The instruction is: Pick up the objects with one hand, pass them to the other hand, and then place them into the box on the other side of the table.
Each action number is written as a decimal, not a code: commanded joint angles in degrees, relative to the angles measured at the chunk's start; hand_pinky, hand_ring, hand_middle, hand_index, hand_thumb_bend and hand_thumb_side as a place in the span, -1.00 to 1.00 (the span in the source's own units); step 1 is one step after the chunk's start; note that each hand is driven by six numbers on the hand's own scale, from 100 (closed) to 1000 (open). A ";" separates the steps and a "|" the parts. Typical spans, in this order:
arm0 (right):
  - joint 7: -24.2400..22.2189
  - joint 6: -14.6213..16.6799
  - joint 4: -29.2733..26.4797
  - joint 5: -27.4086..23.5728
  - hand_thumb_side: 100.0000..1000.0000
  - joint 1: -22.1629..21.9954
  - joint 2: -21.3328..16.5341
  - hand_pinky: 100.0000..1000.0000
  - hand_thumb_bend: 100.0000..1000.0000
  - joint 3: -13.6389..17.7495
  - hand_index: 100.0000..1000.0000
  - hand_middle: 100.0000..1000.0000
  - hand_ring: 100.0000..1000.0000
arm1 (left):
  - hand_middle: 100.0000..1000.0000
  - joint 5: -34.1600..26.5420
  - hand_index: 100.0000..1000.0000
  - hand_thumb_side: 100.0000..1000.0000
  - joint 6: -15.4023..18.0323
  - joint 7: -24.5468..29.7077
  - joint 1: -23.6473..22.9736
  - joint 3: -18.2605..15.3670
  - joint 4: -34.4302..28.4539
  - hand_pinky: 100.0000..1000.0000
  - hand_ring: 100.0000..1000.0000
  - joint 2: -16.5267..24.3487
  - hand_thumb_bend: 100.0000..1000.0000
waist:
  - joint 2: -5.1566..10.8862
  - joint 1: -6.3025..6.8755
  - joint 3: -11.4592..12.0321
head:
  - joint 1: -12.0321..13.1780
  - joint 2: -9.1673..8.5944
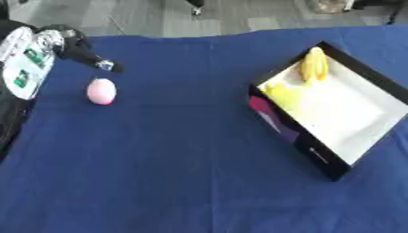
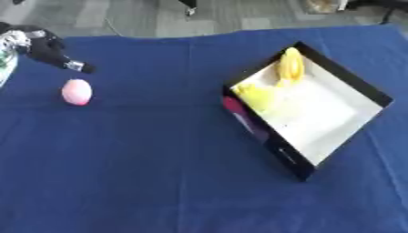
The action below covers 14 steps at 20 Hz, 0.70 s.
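Left eye view: pink egg-shaped object (image 1: 101,91) lies on the blue tablecloth (image 1: 175,173), far left side, nearly round in the picture, with no clear long axis. Which end is narrower, cannot tell. Left hand (image 1: 76,48) comes in from the upper left corner, black, with one finger (image 1: 106,65) stretched out toward the right and down. The rest of the fingers are too blurred to read, so released or clenched cannot be told; it grasps nothing visible. Pink object sits just below the fingertip, near but apart, not touching. Black box (image 1: 318,157) with a white inside stands well apart on the right, set askew, and holds yellow items (image 1: 312,66) in its far corner.

Right eye view: same layout, shifted left. Pink object (image 2: 76,92) again nearly round on the cloth, below and slightly left of the extended fingertip (image 2: 79,68), with a gap of cloth between. Left hand (image 2: 40,45) sits at the upper left edge. Box (image 2: 291,159) lies right of centre, yellow items (image 2: 288,66) inside, near the far wall. Right hand shows in neither view.
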<state>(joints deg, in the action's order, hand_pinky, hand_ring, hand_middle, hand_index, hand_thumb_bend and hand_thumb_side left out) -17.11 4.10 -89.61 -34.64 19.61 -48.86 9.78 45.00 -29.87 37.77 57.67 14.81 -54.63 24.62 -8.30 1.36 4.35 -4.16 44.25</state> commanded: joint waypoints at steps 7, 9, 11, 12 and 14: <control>0.27 0.19 -0.30 1.25 0.06 -0.01 -2.05 1.00 -1.00 0.85 1.00 1.00 1.00 | 0.51 4.32 0.70 -0.43 -3.69 3.79 1.00 -1.58 1.67 0.73 0.71 0.97 0.35 | -0.17 0.04 -0.05 | 0.23 -0.13; 0.31 0.24 -0.30 1.51 0.06 -0.18 -1.99 1.00 -1.00 0.85 1.00 1.00 1.00 | 0.51 4.42 0.69 -0.48 -3.83 4.00 0.95 -1.79 1.89 0.73 0.71 0.96 0.30 | -0.20 0.03 -0.02 | 0.27 -0.13; 0.34 0.21 -0.23 1.93 0.07 -0.36 -1.86 1.00 -1.00 0.83 1.00 1.00 1.00 | 0.51 3.94 0.69 -0.50 -3.95 4.28 0.85 -1.97 2.17 0.73 0.71 0.93 0.23 | -0.24 0.01 0.01 | 0.27 -0.13; 0.36 0.21 -0.21 2.15 0.06 -0.44 -1.80 1.00 -1.00 0.83 1.00 1.00 1.00 | 0.50 3.41 0.68 -0.46 -4.02 4.42 0.82 -2.10 2.30 0.74 0.71 0.90 0.19 | -0.27 0.00 0.01 | 0.27 -0.13; 0.46 0.21 -0.19 2.49 0.06 -0.56 -1.73 1.00 -1.00 0.85 1.00 1.00 1.00 | 0.49 1.64 0.67 -0.42 -3.92 4.61 0.80 -2.37 2.43 0.74 0.72 0.85 0.15 | -0.30 0.00 0.02 | 0.30 -0.13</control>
<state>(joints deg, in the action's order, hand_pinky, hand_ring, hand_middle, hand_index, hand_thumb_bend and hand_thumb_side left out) -16.88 4.26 -89.36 -32.54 18.60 -48.81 9.78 47.47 -30.63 39.05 57.49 13.18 -51.75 24.59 -8.49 1.36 4.34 -4.08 44.25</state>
